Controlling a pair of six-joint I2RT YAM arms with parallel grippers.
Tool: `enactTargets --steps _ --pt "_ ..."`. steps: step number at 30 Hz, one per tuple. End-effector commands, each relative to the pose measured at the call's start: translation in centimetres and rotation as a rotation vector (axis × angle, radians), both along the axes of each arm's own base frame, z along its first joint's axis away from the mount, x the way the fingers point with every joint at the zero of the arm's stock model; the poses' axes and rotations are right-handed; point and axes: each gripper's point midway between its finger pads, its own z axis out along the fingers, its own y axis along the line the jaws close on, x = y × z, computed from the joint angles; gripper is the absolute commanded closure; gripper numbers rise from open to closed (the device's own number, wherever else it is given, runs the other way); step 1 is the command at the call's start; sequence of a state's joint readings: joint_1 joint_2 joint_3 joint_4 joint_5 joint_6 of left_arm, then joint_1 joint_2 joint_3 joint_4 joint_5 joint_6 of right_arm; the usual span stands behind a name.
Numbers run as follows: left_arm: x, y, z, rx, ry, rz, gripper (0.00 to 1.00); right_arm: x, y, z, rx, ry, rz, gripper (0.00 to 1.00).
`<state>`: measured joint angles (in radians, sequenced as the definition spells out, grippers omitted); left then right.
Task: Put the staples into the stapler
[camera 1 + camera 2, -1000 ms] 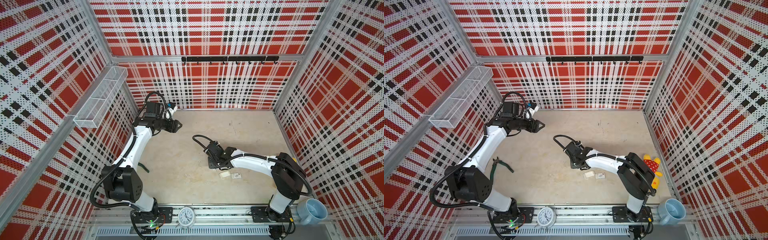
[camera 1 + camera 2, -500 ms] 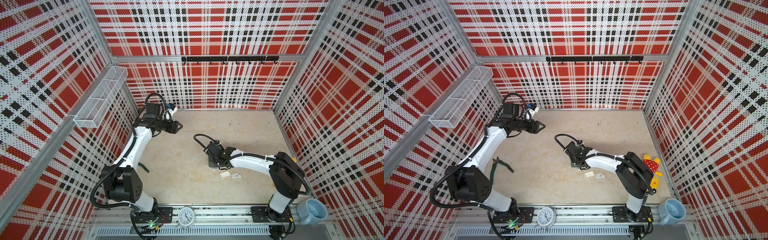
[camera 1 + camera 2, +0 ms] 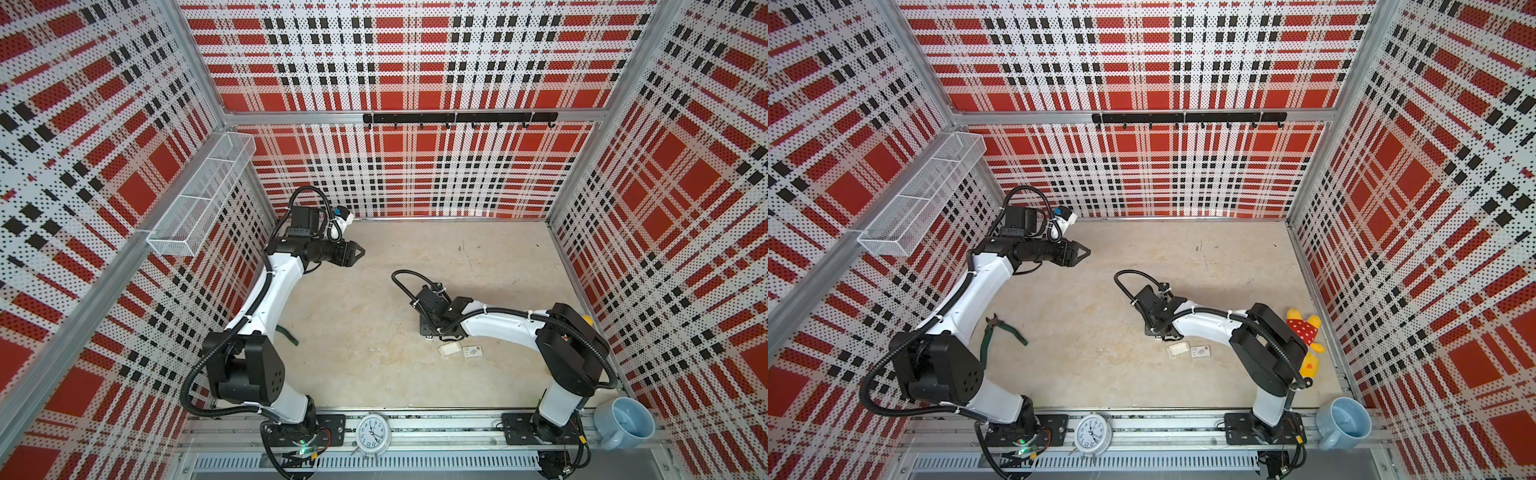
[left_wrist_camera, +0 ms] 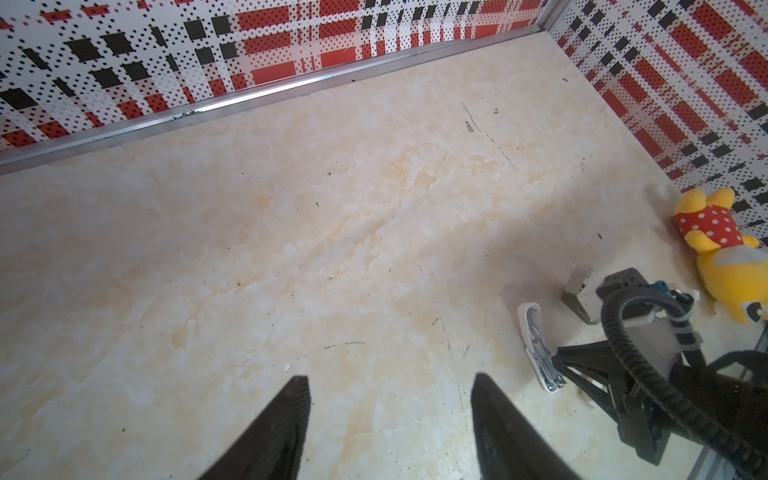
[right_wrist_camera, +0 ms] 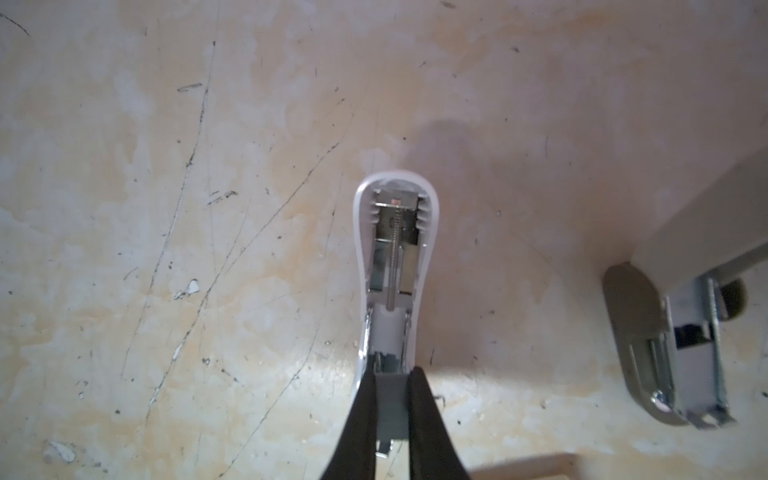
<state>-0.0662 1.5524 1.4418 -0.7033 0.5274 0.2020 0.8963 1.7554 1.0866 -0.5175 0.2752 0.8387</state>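
— What has the right tool [image 5: 391,374] got?
— It's pinching a small grey strip at the end of the white plastic stapler [image 5: 395,232], which lies opened on the scratched, mottled beige desk [image 5: 124,208] with its spring and steel channel bare.
— And the staples?
— They're that grey strip; the small white tray [image 3: 450,349] lies near that tool. The left tool [image 4: 388,378] is spread above the desk. The right arm has shifted a little to the right since a second ago.

walls [image 3: 415,62]: red, white and black plaid, speckled with small dots
table [image 4: 291,208]: cream, marbled with pale orange, thin dark scratches
left fingers [image 4: 286,415]: black
right fingers [image 5: 361,415]: black
stapler [image 5: 360,232] beneath the right fingers: white shell, silver metal inside
staples between the right fingers: grey
plush toy [image 4: 706,224], well apart from the fingers: yellow, red dress with white dots
pliers [image 3: 1013,335]: green handles
mug [image 3: 1343,422]: pale blue
clock [image 3: 1093,432]: white face, black numerals
wire basket [image 3: 199,199]: white mesh
hook rail [image 3: 457,117]: black
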Motion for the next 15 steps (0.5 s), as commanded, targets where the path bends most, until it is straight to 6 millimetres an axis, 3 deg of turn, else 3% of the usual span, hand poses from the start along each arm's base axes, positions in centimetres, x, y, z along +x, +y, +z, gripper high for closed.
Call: enactTargets --steps 1,15 --pt "-0.05 0.17 0.5 -0.027 -0.008 0.007 0.35 0.65 0.46 0.4 0.023 -0.022 -0.018 0.87" --pt "0.07 0.33 0.42 -0.034 -0.007 0.012 0.35 1.2 0.99 1.16 0.033 -0.04 -0.013 0.87"
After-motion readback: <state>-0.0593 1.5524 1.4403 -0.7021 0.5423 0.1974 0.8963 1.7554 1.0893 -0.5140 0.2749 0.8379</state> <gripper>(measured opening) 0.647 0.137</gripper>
